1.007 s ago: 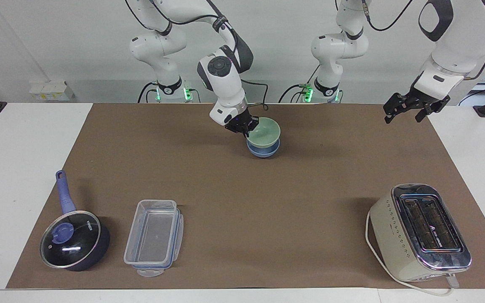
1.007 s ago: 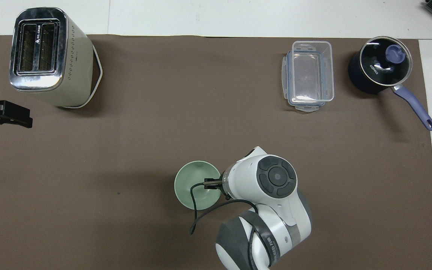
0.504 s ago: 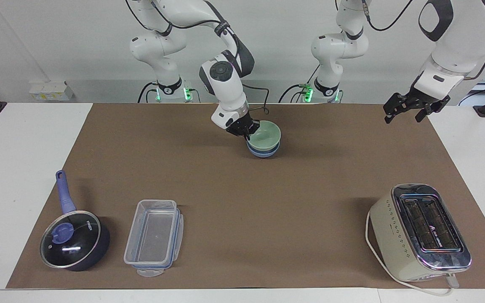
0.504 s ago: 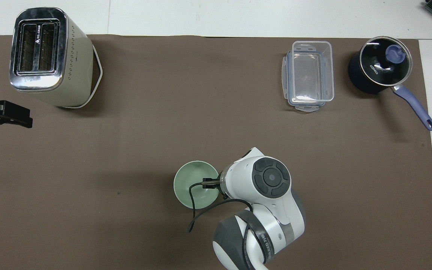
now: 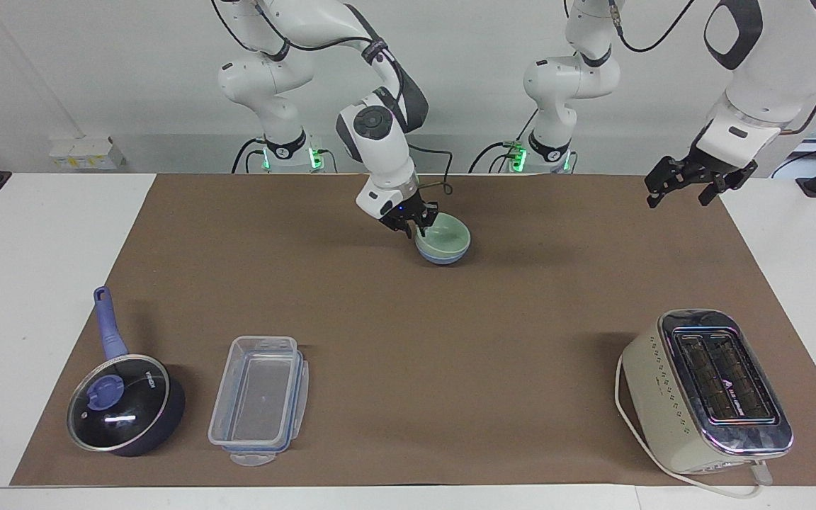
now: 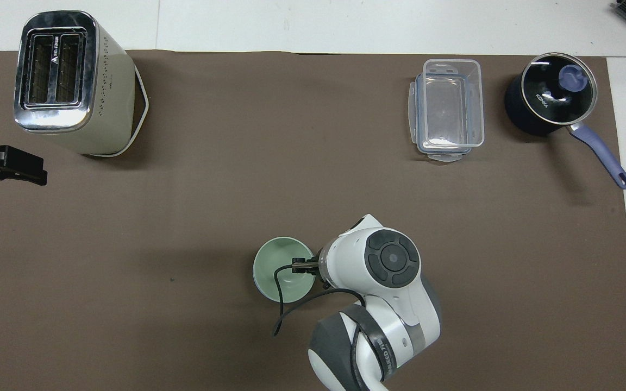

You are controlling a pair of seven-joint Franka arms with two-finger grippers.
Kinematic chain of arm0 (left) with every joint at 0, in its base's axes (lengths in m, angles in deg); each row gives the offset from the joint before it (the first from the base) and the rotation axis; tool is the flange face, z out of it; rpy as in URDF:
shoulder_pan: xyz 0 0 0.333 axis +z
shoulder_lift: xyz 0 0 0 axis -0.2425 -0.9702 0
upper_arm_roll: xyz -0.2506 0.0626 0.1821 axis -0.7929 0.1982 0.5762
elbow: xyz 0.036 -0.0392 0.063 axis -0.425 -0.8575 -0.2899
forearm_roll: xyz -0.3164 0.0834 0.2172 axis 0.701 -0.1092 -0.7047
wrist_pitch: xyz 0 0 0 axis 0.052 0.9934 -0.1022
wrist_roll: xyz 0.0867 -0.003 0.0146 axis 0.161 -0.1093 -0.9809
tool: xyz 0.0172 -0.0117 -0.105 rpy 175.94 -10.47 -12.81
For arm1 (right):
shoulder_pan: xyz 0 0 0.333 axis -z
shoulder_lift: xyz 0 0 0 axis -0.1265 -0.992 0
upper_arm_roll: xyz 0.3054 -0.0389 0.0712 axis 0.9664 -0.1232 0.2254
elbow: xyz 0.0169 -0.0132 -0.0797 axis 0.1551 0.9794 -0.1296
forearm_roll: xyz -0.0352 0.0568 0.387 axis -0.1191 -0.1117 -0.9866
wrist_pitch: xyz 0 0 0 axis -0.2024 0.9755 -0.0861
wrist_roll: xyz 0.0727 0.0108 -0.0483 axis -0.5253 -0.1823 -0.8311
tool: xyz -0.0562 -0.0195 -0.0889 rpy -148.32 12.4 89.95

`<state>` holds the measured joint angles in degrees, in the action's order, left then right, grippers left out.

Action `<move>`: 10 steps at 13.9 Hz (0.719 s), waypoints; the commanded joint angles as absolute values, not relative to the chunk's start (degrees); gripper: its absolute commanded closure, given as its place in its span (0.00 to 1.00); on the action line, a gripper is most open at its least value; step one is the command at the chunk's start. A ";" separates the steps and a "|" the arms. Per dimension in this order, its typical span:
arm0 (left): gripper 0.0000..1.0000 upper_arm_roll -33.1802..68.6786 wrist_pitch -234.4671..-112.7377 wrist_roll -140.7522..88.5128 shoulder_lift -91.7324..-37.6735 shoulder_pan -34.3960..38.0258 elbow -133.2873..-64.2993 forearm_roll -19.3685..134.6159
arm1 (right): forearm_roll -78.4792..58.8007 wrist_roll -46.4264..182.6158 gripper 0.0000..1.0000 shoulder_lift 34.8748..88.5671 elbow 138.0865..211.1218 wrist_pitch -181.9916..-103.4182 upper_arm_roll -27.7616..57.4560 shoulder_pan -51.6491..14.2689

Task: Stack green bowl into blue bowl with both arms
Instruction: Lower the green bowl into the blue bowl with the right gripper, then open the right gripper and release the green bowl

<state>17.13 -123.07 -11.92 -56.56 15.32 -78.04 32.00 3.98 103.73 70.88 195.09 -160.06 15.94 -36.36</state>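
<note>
The pale green bowl [image 5: 448, 234] sits nested in the blue bowl [image 5: 443, 258] on the brown mat, near the robots' edge at mid-table. Only the blue bowl's lower wall shows under it; from overhead the green bowl [image 6: 280, 270] covers it fully. My right gripper [image 5: 420, 227] is at the green bowl's rim on the right arm's side, open, with its fingers parted either side of the rim. In the overhead view the right gripper [image 6: 305, 265] reaches over that rim. My left gripper [image 5: 684, 190] waits open in the air at the left arm's end of the mat, also seen as the left gripper [image 6: 6, 169] from overhead.
A cream toaster [image 5: 705, 389] stands far from the robots toward the left arm's end. A clear plastic container [image 5: 259, 400] and a dark lidded saucepan [image 5: 125, 404] stand far from the robots toward the right arm's end. A black cable loops beside the bowls.
The green bowl has gone down from riding high on the blue bowl to sitting deep in it. The right gripper's fingers have parted at its rim. The left arm has not moved.
</note>
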 commanded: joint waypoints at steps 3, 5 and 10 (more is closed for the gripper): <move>0.00 16.56 -121.79 -11.56 -57.02 16.23 -76.87 31.61 | 2.64 104.21 0.35 71.09 194.96 -161.16 15.82 -36.62; 0.00 16.56 -121.79 -11.56 -57.02 16.23 -76.87 31.61 | 2.64 105.97 0.24 71.87 193.55 -160.46 15.65 -36.45; 0.00 16.56 -121.79 -11.56 -57.02 16.23 -76.87 31.61 | 3.61 106.50 0.09 76.35 193.20 -157.74 15.03 -33.03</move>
